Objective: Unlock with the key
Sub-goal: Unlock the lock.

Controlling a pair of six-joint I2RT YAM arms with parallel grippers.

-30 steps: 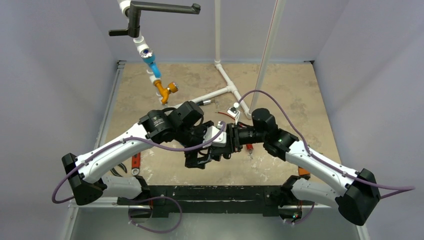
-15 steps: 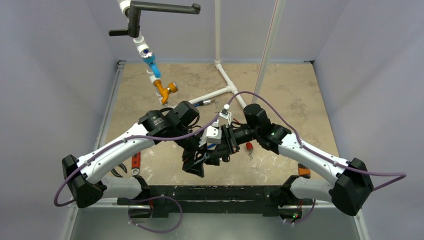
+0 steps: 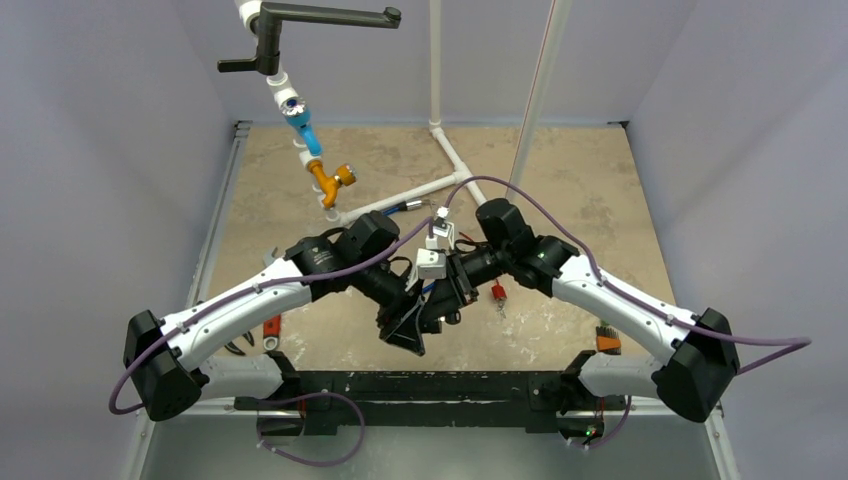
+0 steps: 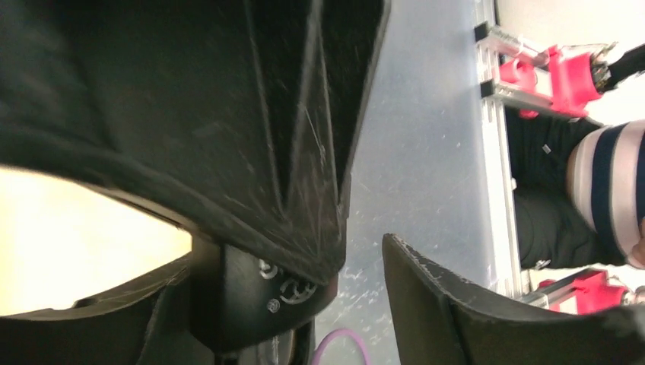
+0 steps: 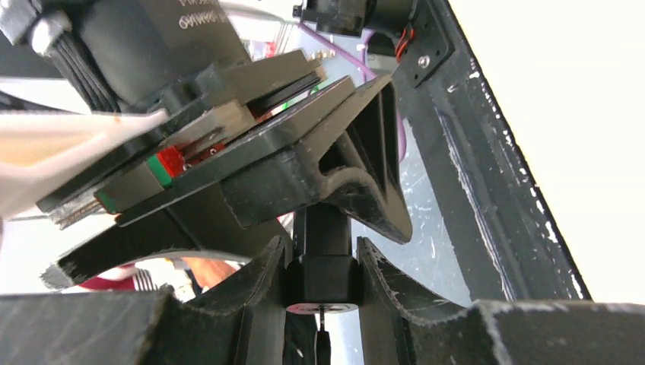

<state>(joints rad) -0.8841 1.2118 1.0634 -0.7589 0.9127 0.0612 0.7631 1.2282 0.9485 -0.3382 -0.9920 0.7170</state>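
Grippers meeting above my tan table (image 3: pixel 600 200).
My right gripper (image 5: pixel 322 257) pinches a small black cylinder (image 5: pixel 323 283); my left gripper (image 4: pixel 361 258) gapes empty; red-headed key (image 3: pixel 497 292) lies on the table just beside, grey walls (image 3: pixel 100 150) around.

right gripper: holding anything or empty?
Holding. In the right wrist view the right gripper is shut on a small black piece, its fingers pressed against both sides. Cannot tell what the piece is.

The overhead view is lit evenly and softly, with only faint shadows cast on the table (image 3: pixel 600 190). Both wrist views are washed out by large overexposed patches, and the nearest dark surfaces are rendered blurred.
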